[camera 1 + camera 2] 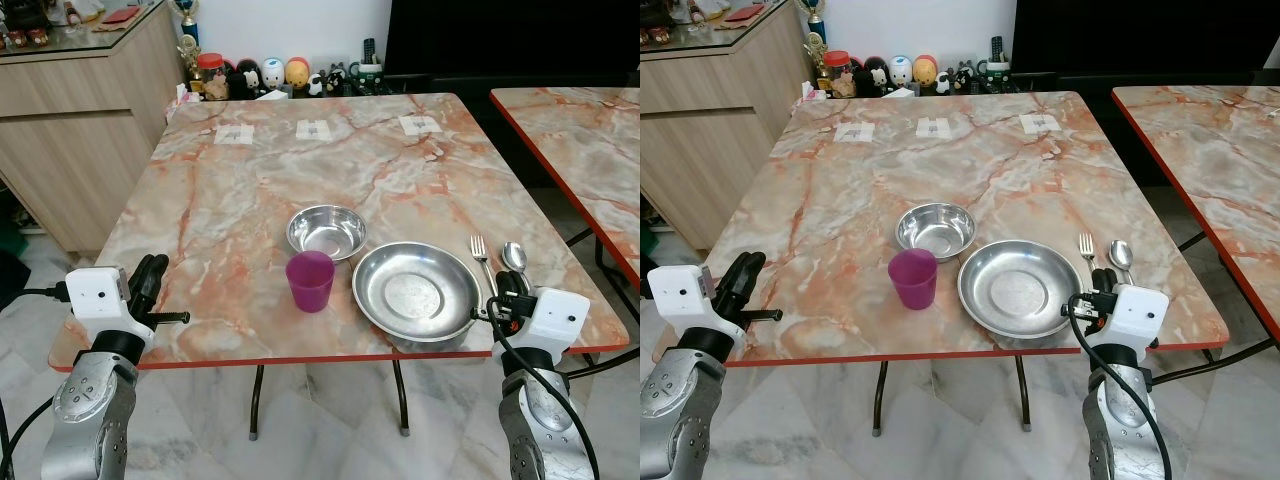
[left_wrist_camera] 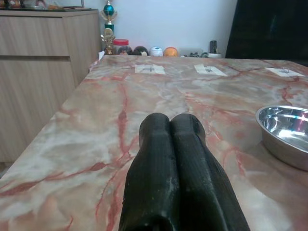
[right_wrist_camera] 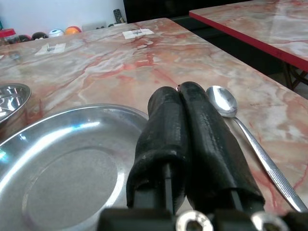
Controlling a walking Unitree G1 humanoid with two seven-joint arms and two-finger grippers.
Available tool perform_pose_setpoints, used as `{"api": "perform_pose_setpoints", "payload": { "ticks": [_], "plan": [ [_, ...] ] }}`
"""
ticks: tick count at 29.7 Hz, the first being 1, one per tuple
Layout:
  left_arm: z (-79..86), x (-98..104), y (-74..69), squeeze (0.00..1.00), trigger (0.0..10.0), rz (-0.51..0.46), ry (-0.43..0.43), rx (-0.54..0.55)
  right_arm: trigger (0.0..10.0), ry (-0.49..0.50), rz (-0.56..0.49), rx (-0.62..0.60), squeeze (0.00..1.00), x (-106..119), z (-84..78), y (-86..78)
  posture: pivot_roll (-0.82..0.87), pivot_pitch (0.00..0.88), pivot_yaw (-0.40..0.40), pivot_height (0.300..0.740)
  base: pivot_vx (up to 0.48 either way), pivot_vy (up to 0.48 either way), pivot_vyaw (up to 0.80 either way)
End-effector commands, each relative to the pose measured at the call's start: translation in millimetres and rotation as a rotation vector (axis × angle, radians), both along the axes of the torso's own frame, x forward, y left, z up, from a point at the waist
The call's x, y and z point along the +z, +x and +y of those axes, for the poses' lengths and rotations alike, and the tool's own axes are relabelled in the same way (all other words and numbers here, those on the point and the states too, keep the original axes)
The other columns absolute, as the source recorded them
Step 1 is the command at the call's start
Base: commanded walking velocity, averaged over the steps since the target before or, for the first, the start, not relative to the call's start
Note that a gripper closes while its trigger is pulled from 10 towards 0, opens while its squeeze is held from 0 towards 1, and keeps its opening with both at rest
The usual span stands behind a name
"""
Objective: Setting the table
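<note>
- The left gripper [image 1: 150, 272] is hovering over the near left corner of the marble surface [image 1: 250, 190], its two black fingers [image 2: 173, 159] pressed flat together and holding nothing.
- The right gripper [image 1: 514, 287] is sitting at the near right edge of the same surface, its fingers [image 3: 187, 130] likewise closed against each other with nothing between them.
- Just beside the right fingers, on their inner side, the large steel plate [image 1: 417, 291] is lying flat on the surface; in the right wrist view its rim is running right up next to the fingers.
- On the outer side of the right fingers the spoon [image 3: 231, 115] is lying with its bowl level with the fingertips and its handle running back along them.
- The fork [image 1: 481, 256] is lying next to the spoon, between it and the plate; in the right wrist view the fingers are hiding it.
- Beyond the plate, farther from the right fingers, the small steel bowl [image 1: 326, 231] is standing upright, touching or nearly touching the plate's far rim.
- The purple cup [image 1: 310, 281] is standing upright between the two grippers, just beside the plate and just in front of the bowl.
- Three small white cards [image 1: 313, 129] are lying in a row well ahead of the fingers, near the far edge.
- Past that edge, figurines [image 1: 275, 73] are lining the wall beside a wooden cabinet [image 1: 80, 110].
- A second marble table [image 1: 580, 140] is standing well off to the right of the right fingers.
</note>
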State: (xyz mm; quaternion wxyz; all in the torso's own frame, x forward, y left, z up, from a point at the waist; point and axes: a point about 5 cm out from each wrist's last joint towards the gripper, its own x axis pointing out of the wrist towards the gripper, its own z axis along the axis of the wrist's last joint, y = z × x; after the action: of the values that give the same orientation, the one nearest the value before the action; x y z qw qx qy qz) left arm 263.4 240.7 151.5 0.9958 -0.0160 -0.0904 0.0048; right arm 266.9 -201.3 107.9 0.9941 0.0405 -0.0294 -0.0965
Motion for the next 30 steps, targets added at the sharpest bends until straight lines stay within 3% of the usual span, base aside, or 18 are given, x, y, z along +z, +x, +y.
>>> {"api": "perform_pose_setpoints", "payload": {
  "ticks": [1,10,11,14,30],
  "plan": [
    [0.2,-0.4,-1.9,0.00,10.0,-0.003,0.017,0.007,10.0,-0.004,0.006,-0.008,0.00,0.4,-2.0,0.0,-0.03,0.037,0.012,0.740,0.000,0.000,0.00],
    [0.2,-0.4,-1.9,0.00,10.0,-0.003,0.017,0.007,10.0,-0.004,0.006,-0.008,0.00,0.4,-2.0,0.0,-0.03,0.037,0.012,0.740,0.000,0.000,0.00],
    [-0.1,-0.5,-1.9,0.00,10.0,-0.002,0.018,0.007,10.0,-0.004,0.015,-0.006,0.00,-0.2,-1.0,0.5,0.00,0.000,0.000,0.740,0.000,0.000,0.00],
    [-14.0,-15.5,7.3,0.00,10.0,-0.007,0.085,-0.005,10.0,-0.077,-0.085,0.049,0.00,14.7,6.7,21.0,-0.03,0.000,-0.016,0.740,0.000,0.000,0.00],
    [-15.5,-16.0,7.9,0.00,10.0,-0.029,0.095,-0.006,10.0,-0.081,-0.100,0.067,0.00,13.7,8.8,26.7,-0.02,0.000,-0.018,0.740,0.000,0.000,0.00]
  ]
}}
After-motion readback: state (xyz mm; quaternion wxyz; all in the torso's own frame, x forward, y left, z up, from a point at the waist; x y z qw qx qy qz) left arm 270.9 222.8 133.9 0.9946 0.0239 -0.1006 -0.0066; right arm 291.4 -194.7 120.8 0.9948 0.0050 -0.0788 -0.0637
